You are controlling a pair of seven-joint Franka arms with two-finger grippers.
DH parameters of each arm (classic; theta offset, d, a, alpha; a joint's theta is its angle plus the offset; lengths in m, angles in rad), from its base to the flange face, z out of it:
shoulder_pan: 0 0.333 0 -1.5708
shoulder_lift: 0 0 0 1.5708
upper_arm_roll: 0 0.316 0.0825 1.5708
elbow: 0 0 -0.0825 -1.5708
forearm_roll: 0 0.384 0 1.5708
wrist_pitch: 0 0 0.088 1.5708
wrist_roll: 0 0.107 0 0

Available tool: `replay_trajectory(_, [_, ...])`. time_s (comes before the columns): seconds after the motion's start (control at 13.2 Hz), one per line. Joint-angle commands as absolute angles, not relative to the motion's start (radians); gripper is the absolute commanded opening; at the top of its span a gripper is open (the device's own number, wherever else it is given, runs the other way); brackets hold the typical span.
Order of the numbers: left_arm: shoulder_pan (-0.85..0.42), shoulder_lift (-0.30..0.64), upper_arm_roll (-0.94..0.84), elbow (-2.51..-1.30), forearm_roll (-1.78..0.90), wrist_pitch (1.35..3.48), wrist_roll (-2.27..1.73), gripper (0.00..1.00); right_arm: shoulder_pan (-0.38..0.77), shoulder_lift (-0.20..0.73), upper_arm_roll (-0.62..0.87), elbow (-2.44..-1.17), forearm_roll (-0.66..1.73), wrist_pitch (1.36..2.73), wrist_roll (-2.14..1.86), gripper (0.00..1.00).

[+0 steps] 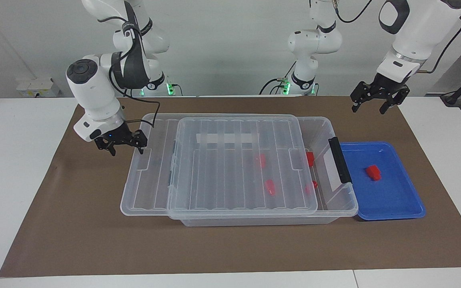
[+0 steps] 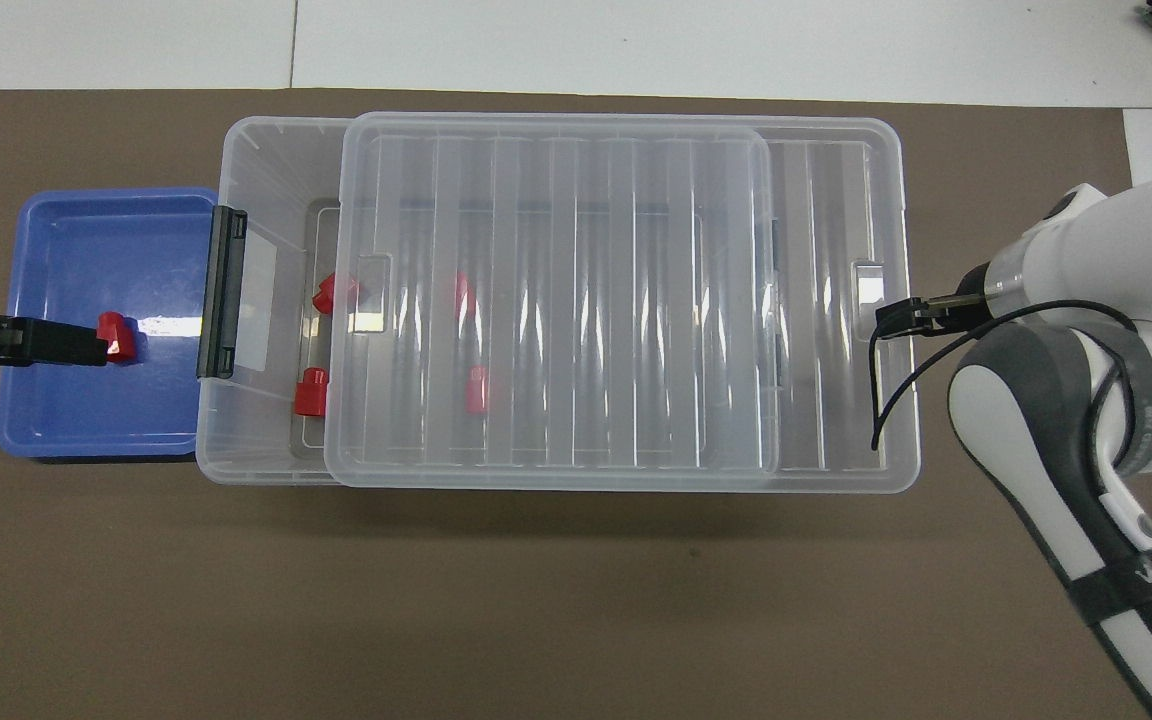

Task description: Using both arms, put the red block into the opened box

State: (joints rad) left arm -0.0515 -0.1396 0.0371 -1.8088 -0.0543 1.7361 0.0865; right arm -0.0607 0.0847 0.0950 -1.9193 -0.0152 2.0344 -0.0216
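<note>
Red block [image 1: 373, 172] in blue tray [image 1: 398, 200], partly hidden overhead by left gripper [image 2: 86, 343].

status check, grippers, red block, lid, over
Right gripper open at the ribbed clear lid's edge. Left gripper open, high over the shallow blue tray. Small red plastic block in tray. Lid partly covers clear plastic box.

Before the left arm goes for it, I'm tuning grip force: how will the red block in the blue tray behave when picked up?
The red block looks like rigid plastic, so probably stiff. Being small, it is likely light. Its chunky shape lying flat on the blue tray suggests it won't roll, though the glossy tray floor may let it slide if nudged.
</note>
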Motion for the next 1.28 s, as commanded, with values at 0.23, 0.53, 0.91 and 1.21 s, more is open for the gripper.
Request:
replay_trajectory(0.23, [0.09,-0.103,0.043,-2.028,0.006,2.111,0.229,1.0,-0.156,0.063,0.1,-1.954,-0.011,2.026,-0.21,1.0])
replay_trajectory(0.53, [0.147,0.052,0.041,-2.069,0.014,2.287,0.235,1.0,-0.21,0.063,0.1,-1.954,-0.017,2.028,-0.308,1.0])
replay_trajectory(0.91, [0.135,0.233,0.04,-2.197,0.014,2.601,0.131,1.0,-0.212,0.063,0.1,-1.951,-0.018,2.028,-0.322,1.0])
replay_trajectory(1.21, [0.137,0.236,0.041,-2.197,0.014,2.594,0.133,0.67,-0.201,0.057,0.103,-1.922,-0.018,1.997,-0.275,1.0])
